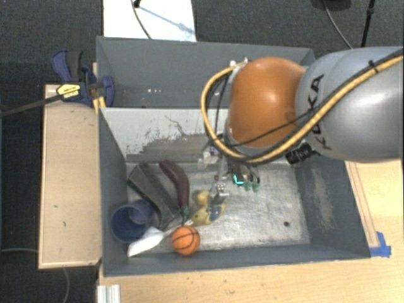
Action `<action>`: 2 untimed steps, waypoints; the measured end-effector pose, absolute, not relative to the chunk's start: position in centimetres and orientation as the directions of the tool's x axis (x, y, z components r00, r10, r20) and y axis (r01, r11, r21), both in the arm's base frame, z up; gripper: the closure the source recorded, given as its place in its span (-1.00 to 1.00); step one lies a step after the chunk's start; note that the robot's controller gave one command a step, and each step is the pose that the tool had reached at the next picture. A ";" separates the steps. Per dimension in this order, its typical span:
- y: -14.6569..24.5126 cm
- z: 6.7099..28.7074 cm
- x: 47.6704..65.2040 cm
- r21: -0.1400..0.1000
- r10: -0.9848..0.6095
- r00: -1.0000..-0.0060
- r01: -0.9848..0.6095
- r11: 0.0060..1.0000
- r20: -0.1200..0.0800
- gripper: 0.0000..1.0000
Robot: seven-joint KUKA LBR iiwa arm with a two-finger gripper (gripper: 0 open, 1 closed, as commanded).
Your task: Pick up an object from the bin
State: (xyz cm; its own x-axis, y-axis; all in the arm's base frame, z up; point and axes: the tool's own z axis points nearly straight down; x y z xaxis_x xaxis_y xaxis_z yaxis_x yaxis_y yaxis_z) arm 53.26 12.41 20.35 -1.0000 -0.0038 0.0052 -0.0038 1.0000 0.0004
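Item 1: small pale-yellow toy [202, 211], bin floor [271, 213] left of centre, near an orange ball [185, 240]; judged light, rigid, slick plastic, best pinched across its narrow body; gripper [219, 197] low, directly over and apparently touching it, aperture and any hold impossible to tell.

Soft even light, shadows inside the bin [115, 175].

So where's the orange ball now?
Camera view, lower left of the bin: the orange ball lies by the front wall, beside a white piece, right of the blue cup.
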 end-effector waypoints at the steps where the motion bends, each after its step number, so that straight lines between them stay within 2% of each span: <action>1: 12.3 20.8 53.4 0.001 -0.001 -1.000 -0.001 1.000 -0.003 -1.00; 2: 11.9 7.4 52.7 0.003 -0.121 -0.993 -0.121 0.993 -0.007 1.00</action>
State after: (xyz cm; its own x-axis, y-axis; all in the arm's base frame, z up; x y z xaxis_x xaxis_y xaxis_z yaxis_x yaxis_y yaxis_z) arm 52.66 11.89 7.42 -0.9926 -0.1210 -0.0067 -0.1210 0.9926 0.0034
